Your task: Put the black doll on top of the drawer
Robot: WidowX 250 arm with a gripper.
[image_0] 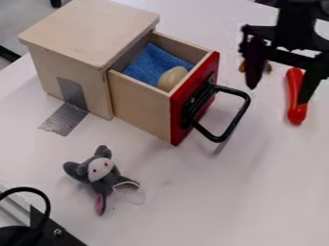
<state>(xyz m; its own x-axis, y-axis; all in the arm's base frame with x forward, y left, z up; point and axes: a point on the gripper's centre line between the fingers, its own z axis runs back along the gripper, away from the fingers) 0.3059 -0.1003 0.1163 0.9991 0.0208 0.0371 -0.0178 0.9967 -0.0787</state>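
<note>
The gray mouse doll (101, 172) is resting on the table (212, 197) nr the open drawer (141, 106) w/ blue cloth (151, 66) inside, & the gripper (279, 94) is hanging w/ its jaws apart.

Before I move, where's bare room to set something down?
Bare: the wooden box's top; the table between plush doll and red object, camera side of the drawer handle. Crowded: inside the drawer (blue cloth, tan object), around the gripper.

I count one drawer (140, 105), one doll (101, 174), one cloth (153, 63).
</note>
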